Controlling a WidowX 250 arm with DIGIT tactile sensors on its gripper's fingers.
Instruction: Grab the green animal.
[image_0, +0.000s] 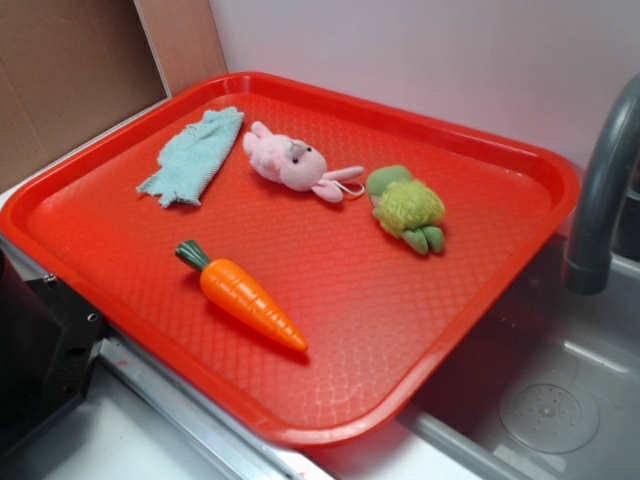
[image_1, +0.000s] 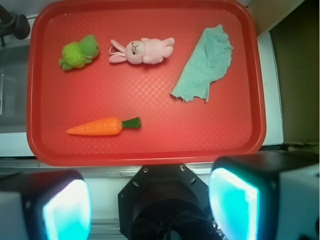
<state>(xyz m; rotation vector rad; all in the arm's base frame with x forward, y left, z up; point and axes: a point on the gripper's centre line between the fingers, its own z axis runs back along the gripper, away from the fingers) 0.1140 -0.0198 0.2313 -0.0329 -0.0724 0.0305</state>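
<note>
No readable text, label, brand, number or sign appears in either view, on any surface or object.

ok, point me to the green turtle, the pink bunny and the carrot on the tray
green turtle (image_0: 408, 208), exterior view, on its fuzzy shell
pink bunny (image_0: 287, 161), exterior view, on its body
carrot (image_1: 97, 127), wrist view, on the orange body

The pincer (image_1: 150, 205) fingers (image_1: 65, 207) are blurred and cut off at the wrist view's bottom edge.
</note>
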